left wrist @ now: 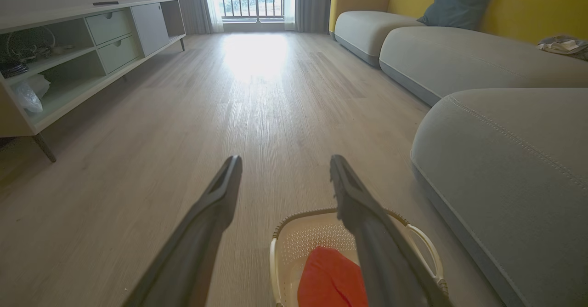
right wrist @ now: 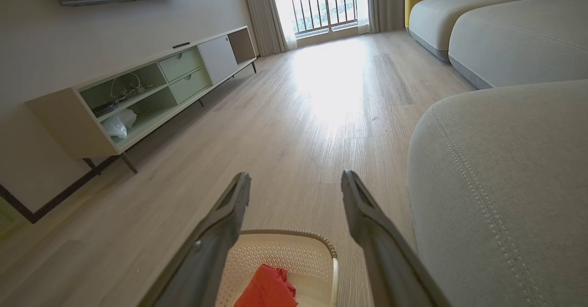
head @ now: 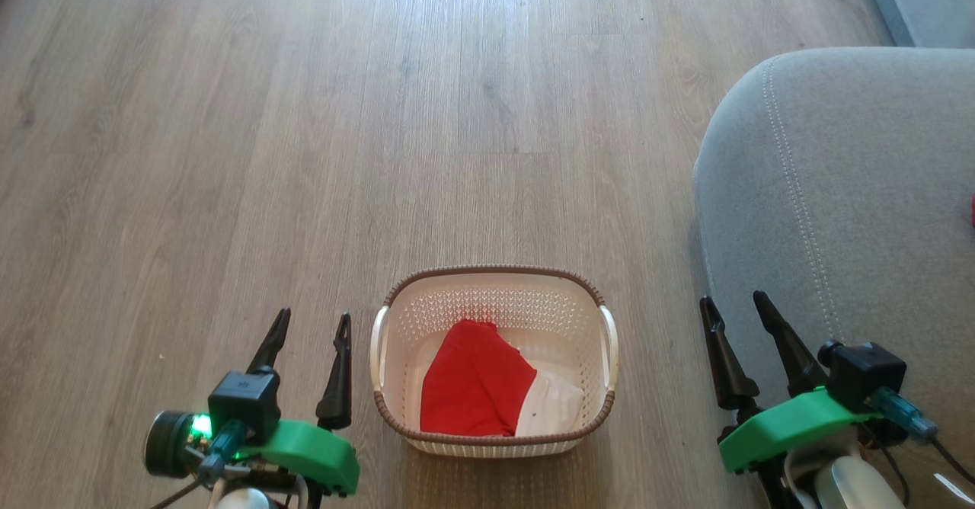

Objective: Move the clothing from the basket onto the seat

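Wood floor [head: 305, 151]; basket [head: 495, 270] at 6 o'clock, seat [head: 838, 189] at 3. Left gripper [head: 315, 315] and right gripper [head: 732, 298] splayed, empty. Pick pending: reach clothing [head: 472, 387].

I've open floor [head: 228, 151] left of and beyond the basket [head: 493, 270]. On its right the seat [head: 853, 189] bulges near, leaving a gap that looks passable, though I can't judge it well. The basket's mouth lies open from above.
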Available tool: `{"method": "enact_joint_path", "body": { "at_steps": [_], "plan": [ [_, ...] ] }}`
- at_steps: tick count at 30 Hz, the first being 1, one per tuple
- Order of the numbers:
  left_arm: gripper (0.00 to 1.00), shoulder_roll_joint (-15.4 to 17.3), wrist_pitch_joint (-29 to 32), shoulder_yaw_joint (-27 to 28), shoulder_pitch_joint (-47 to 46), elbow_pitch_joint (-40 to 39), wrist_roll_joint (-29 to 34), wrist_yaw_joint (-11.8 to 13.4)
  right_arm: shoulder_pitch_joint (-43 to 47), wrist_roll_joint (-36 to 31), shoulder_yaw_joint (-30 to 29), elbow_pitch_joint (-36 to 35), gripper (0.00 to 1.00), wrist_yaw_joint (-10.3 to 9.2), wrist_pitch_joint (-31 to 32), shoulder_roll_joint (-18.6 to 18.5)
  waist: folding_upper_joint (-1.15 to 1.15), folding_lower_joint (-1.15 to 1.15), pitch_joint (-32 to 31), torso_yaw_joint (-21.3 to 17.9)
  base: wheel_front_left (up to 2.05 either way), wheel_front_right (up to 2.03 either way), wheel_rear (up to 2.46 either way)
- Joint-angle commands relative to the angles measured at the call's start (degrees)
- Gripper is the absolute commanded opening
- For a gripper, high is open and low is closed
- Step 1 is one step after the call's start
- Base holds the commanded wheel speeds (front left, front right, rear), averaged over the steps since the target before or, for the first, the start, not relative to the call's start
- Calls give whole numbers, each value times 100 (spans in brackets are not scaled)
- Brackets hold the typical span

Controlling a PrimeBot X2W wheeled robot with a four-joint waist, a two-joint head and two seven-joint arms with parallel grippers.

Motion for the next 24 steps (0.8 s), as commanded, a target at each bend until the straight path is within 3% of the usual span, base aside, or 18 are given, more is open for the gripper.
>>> {"method": "enact_joint_path", "body": {
  "at_steps": [1, 24],
  "plan": [
    [100, -10, -29, 138, -210, -156, -34, 33, -92, -45, 89, -206, 100, -1, -53, 25, 0, 0, 2, -1, 0, 0, 0],
    [100, -10, -29, 117, -270, -156, -28, -26, -99, -31, 2, -239, 100, -1, -53, 94, 0, 0, 47, 32, 0, 0, 0]
  ]
}}
